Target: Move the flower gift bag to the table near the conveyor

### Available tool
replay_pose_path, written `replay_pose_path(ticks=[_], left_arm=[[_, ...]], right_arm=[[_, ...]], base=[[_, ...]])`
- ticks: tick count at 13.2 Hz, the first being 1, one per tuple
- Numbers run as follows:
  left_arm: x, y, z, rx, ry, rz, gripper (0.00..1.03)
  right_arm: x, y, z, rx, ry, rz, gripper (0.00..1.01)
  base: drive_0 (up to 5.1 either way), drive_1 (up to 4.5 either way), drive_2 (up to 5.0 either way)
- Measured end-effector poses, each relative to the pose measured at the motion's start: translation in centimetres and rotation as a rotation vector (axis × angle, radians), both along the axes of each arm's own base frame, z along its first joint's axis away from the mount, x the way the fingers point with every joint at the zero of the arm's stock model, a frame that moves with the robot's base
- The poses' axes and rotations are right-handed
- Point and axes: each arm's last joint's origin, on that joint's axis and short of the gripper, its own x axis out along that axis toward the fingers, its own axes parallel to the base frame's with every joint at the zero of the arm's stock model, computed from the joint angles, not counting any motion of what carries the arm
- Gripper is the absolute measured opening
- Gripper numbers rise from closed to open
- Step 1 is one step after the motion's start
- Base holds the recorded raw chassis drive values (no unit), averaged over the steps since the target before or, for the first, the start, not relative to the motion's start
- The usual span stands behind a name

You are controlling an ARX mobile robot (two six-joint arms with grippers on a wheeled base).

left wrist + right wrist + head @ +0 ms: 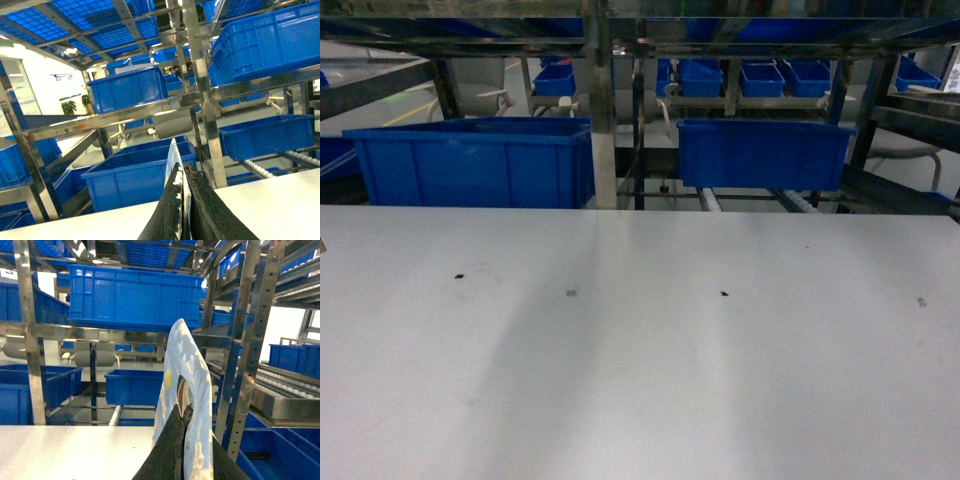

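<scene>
Flower gift bag [187, 390] rides pinched at its handle in the right gripper [182, 440], with the left gripper [184, 200] clamped on another thin edge. Carrying step: next, lower it onto the table [640, 380] before the conveyor [750, 198].

Blue plastic bins [470, 160] on steel shelving; white wall, potted plants [69, 107] behind
</scene>
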Motion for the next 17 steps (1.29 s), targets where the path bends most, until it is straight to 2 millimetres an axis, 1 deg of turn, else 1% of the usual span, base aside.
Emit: replay_pose_path(ticks=[10, 17], left_arm=[[-0.03, 0.0, 0.02, 0.0, -0.001, 0.0, 0.02], [-0.02, -0.01, 0.02, 0.0, -0.002, -0.002, 0.02]], right_arm=[[0.0, 0.01, -0.01, -0.001, 0.001, 0.003, 0.02], [0.01, 0.0, -0.02, 0.0, 0.002, 0.0, 0.02]], base=[[-5.0, 2.48, 2.5], [-2.6, 4.92, -2.6]])
